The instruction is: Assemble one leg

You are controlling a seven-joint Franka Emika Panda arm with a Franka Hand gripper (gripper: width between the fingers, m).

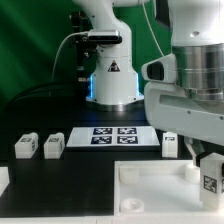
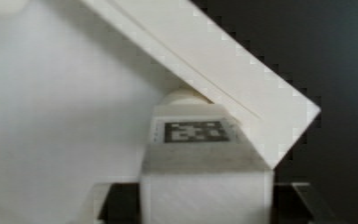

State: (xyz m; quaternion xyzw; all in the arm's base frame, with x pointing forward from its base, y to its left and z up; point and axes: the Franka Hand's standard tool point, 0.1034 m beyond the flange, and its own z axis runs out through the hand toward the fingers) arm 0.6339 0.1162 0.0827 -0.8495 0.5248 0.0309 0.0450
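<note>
- Gripping a leg, the gripper has its jaws closed on the block's sides, tag facing the wrist camera.
- That leg hangs at the exterior view's right, over the large white panel, against the panel's edge.
- Four legs counted: the held one, two at the exterior view's left, one beside the marker board.
- Its long axis runs along the fingers, roughly upright.
</note>
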